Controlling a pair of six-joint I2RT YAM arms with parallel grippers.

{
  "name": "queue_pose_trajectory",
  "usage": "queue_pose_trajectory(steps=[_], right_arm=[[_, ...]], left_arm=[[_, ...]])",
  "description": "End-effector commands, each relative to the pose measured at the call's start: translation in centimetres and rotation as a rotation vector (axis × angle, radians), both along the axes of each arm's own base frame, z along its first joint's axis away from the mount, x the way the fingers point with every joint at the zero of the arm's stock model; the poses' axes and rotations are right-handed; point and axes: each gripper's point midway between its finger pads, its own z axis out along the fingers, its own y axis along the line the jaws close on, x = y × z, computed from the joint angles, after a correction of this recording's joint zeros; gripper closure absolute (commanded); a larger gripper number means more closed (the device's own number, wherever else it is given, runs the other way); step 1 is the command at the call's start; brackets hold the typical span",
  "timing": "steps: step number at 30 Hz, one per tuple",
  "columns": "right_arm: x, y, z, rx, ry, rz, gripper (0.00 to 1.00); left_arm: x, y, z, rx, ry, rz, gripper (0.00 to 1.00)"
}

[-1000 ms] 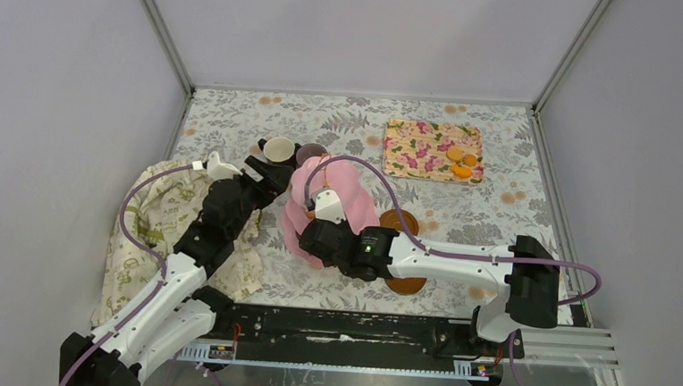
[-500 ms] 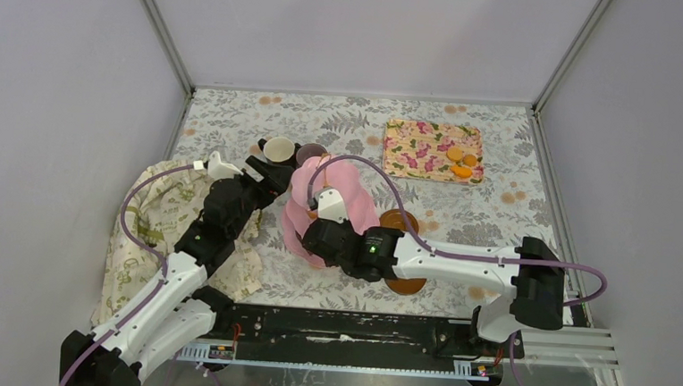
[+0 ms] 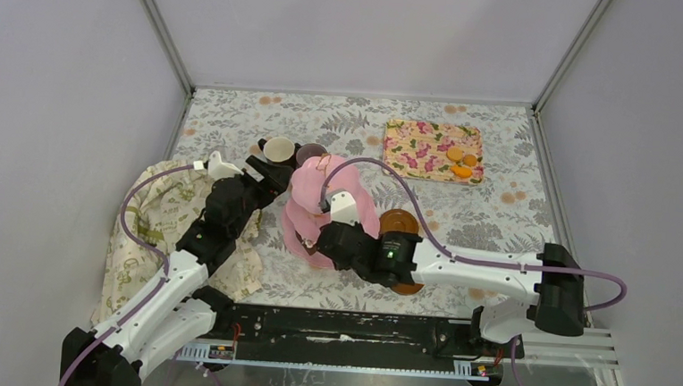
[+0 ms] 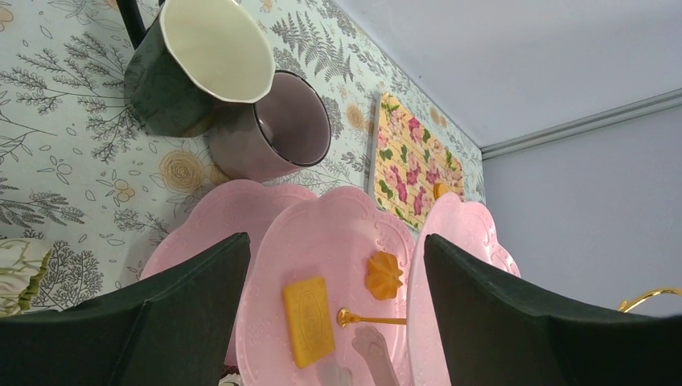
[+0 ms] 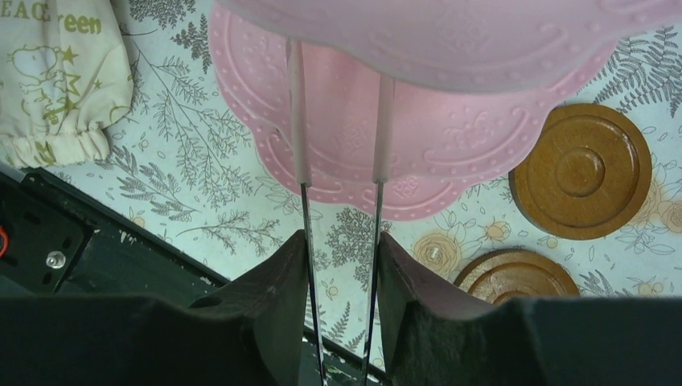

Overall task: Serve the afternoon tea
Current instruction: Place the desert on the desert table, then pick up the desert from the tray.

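Over the last second the right arm's elbow has swung out to the right and its wrist has slid slightly rightward along the near side of the stand (image 3: 313, 187). The left arm and the stand have not shifted.

The stand sits upright mid-table, with two mugs (image 4: 201, 68) just beyond it and two saucers (image 5: 581, 170) just to its right. The right gripper (image 5: 342, 241) is clenched on what look like tongs (image 5: 297, 121), one thin leg against each finger. Their long axis runs straight ahead from the gripper, over the bottom tier and in under a higher one, so the stand lies dead ahead.

The left gripper (image 4: 336, 241) hangs wide open and empty just left of the stand, framing the middle tier, where a biscuit (image 4: 308, 320) and an orange sweet (image 4: 384, 274) lie.

More sweets (image 3: 459, 160) remain on the tray (image 3: 408, 148), far right and well apart from both arms. The right arm is nearer, so fetching them is likely its job.

The tong tips vanish behind the blurred rim of the higher tier, so whether they grip a sweet cannot be told. From above, the right wrist covers the stand's near edge and part of one saucer.
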Motion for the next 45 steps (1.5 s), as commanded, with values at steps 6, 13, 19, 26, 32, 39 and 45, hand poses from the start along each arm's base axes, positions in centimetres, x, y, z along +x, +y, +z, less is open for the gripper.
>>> queue_pose_trajectory(steps=[6, 13, 19, 26, 32, 39, 45], right_arm=[[-2.5, -2.7, 3.3, 0.127, -0.009, -0.017, 0.61], [-3.1, -7.7, 2.8, 0.111, -0.003, -0.118, 0.62], [-2.9, -11.6, 2.7, 0.138, -0.013, -0.237, 0.62], [-1.8, -14.1, 3.4, 0.123, -0.075, -0.349, 0.62], [-0.4, -15.4, 3.9, 0.116, -0.1, -0.415, 0.61], [3.9, -17.3, 3.9, 0.102, -0.102, -0.504, 0.6], [8.9, -19.3, 2.7, 0.048, -0.074, -0.566, 0.59]], left_arm=[[0.9, 0.5, 2.6, 0.006, -0.068, 0.031, 0.13], [0.7, 0.6, 2.9, 0.006, -0.074, 0.03, 0.13], [0.5, 0.6, 3.3, -0.001, -0.085, 0.024, 0.13], [0.2, 0.4, 3.4, -0.011, -0.094, 0.011, 0.13], [-0.3, 0.5, 3.7, -0.022, -0.111, 0.003, 0.13], [-0.5, 0.3, 3.7, -0.034, -0.113, -0.007, 0.13], [-0.5, 0.2, 3.9, -0.039, -0.117, -0.01, 0.13]])
